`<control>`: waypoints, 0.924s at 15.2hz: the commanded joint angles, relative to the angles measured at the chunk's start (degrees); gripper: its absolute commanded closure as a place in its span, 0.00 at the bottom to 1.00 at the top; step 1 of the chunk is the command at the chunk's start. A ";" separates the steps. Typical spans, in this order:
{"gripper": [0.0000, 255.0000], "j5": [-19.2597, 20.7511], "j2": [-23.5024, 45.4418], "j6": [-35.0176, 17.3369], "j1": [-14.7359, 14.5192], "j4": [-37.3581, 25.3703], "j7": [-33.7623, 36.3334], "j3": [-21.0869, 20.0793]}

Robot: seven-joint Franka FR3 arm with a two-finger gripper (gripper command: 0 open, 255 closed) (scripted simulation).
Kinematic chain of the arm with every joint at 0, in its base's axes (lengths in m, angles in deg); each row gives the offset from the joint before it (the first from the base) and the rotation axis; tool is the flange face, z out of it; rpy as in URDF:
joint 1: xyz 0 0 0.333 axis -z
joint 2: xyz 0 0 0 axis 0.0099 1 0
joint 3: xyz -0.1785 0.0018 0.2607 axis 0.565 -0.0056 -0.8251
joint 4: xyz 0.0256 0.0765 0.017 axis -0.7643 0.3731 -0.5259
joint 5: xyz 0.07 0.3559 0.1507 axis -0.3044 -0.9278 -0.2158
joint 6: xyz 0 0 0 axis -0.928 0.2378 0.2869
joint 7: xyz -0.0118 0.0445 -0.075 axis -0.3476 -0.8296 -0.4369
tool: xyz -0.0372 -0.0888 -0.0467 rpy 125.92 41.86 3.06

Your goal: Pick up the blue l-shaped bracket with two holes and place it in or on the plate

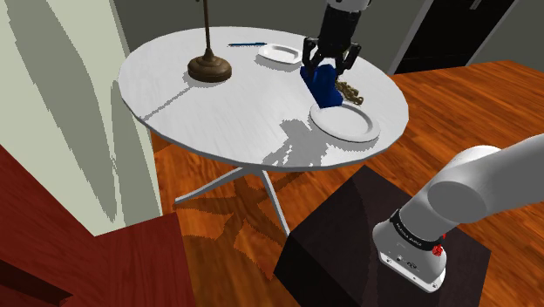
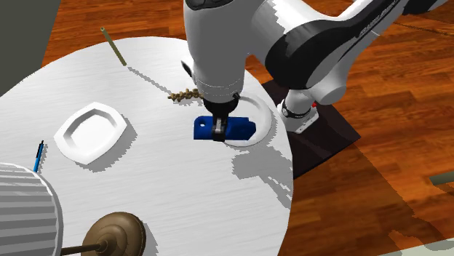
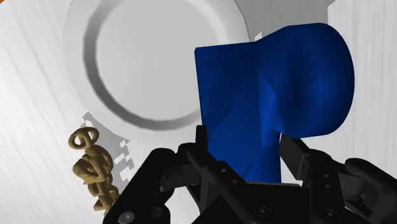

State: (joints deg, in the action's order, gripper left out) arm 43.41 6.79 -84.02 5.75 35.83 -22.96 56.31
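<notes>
Presently the black fingers (image 3: pixel 294 156) pinch the blue bracket (image 1: pixel 323 87) by one leg, its rounded end pointing away from the hand. The bracket sits at the rim of the round white plate (image 1: pixel 370 131) (whether it touches the plate is unclear), which rests on the white tabletop (image 1: pixel 218 113). A gold twisted chain (image 3: pixel 92 168) lies just beside the plate.
</notes>
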 commanded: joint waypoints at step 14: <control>1.00 0.16 -17.14 -2.19 -0.19 19.66 -5.48 4.60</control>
State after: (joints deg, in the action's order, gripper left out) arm 43.73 -10.21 -85.34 5.65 54.53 -28.53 61.08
